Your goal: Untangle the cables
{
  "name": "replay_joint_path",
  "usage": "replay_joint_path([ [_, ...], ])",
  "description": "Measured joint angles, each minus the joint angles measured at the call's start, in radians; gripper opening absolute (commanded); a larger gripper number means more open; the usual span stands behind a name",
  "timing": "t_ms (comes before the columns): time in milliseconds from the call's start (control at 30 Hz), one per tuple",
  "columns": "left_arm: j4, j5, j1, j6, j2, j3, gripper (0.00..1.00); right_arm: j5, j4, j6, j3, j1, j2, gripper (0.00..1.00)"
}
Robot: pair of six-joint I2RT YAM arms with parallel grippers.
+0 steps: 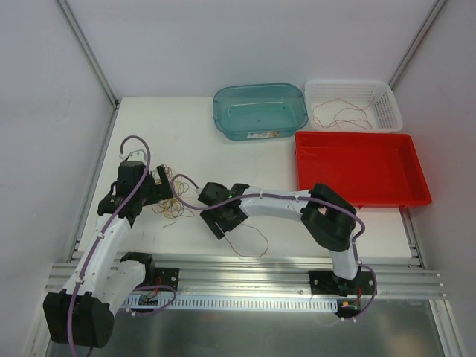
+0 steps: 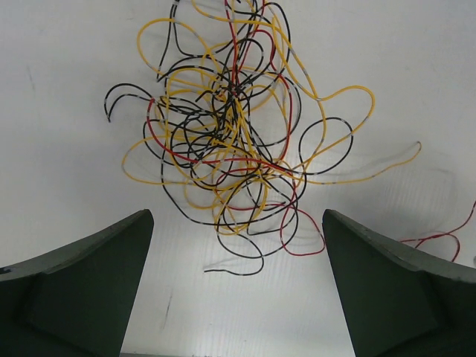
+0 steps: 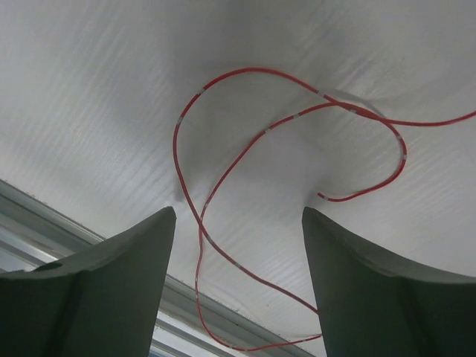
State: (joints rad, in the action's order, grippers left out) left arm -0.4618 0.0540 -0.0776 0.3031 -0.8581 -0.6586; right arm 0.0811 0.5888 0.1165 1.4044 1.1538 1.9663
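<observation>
The right gripper (image 3: 238, 216), jaws apart, straddles a loose red cable (image 3: 245, 70). The left gripper (image 2: 236, 216) gapes before the tangle (image 2: 230, 141), risking several strands grabbed together.

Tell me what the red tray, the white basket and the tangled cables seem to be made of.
Red tray: likely glossy moulded plastic, it shines. White basket: likely plastic, slotted walls. Tangled cables: apparently thin wire in smooth coloured insulation.

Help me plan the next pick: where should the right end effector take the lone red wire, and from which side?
Take the red wire where its loop crosses itself, between the open jaws of the right end effector. Come straight down from above: it lies on the table, clear of the tangle.
</observation>
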Motion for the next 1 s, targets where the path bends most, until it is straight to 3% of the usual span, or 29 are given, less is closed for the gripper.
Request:
replay_joint_path([
  [167,-0.005,0.058,0.000,0.005,0.033,0.000,0.99,0.031,0.002,0.014,0.008,0.020,0.029,0.64],
  [233,-0.005,0.065,0.000,0.006,0.034,0.000,0.99,0.043,0.002,0.019,0.013,0.020,0.035,0.57],
  [467,-0.007,0.079,0.000,0.008,0.033,0.000,0.99,0.077,0.007,0.035,0.023,0.021,0.045,0.22],
  [500,-0.007,0.080,0.000,0.009,0.033,0.000,0.99,0.080,0.007,0.037,0.024,0.021,0.045,0.10],
  [567,-0.007,0.081,0.000,0.011,0.033,0.000,0.99,0.089,0.008,0.036,0.024,0.021,0.045,0.01],
  [800,-0.008,0.081,0.000,0.012,0.033,0.000,0.99,0.119,0.002,0.028,0.000,0.018,0.022,0.01],
  [1000,-0.008,0.081,0.000,0.012,0.031,0.000,0.99,0.142,0.019,-0.005,-0.047,-0.078,-0.146,0.01],
])
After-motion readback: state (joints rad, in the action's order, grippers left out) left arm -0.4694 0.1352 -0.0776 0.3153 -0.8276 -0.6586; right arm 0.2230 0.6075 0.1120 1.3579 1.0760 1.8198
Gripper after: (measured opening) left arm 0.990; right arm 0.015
